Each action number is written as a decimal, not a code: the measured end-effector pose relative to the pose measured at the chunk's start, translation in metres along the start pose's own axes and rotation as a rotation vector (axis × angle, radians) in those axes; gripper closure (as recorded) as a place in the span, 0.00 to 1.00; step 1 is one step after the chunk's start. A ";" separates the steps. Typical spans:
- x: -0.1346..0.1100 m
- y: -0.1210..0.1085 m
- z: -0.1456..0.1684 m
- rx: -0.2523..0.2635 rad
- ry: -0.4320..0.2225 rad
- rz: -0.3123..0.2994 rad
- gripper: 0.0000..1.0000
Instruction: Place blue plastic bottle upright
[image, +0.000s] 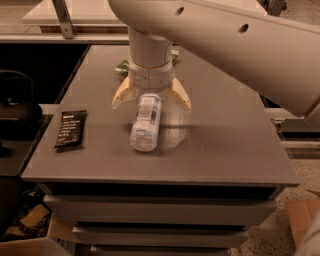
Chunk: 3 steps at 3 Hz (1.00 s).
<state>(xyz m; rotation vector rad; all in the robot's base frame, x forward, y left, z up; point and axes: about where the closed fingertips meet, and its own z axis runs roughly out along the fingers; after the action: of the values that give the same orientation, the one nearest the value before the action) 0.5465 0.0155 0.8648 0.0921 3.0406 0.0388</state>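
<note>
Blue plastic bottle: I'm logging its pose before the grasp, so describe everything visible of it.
The clear, bluish plastic bottle with a pale label lies on its side on the grey table, rounded end toward the camera, far end under the robot's hand. The hand's open fingers straddle that end, one each side, not visibly touching it.
</note>
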 end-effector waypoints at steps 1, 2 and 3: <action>0.003 -0.005 0.016 0.016 -0.027 0.026 0.00; 0.000 -0.012 0.030 0.021 -0.045 0.032 0.00; -0.004 -0.014 0.036 0.017 -0.051 0.007 0.18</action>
<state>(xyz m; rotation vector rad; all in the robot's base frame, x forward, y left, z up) 0.5529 0.0019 0.8287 0.1035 2.9898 0.0105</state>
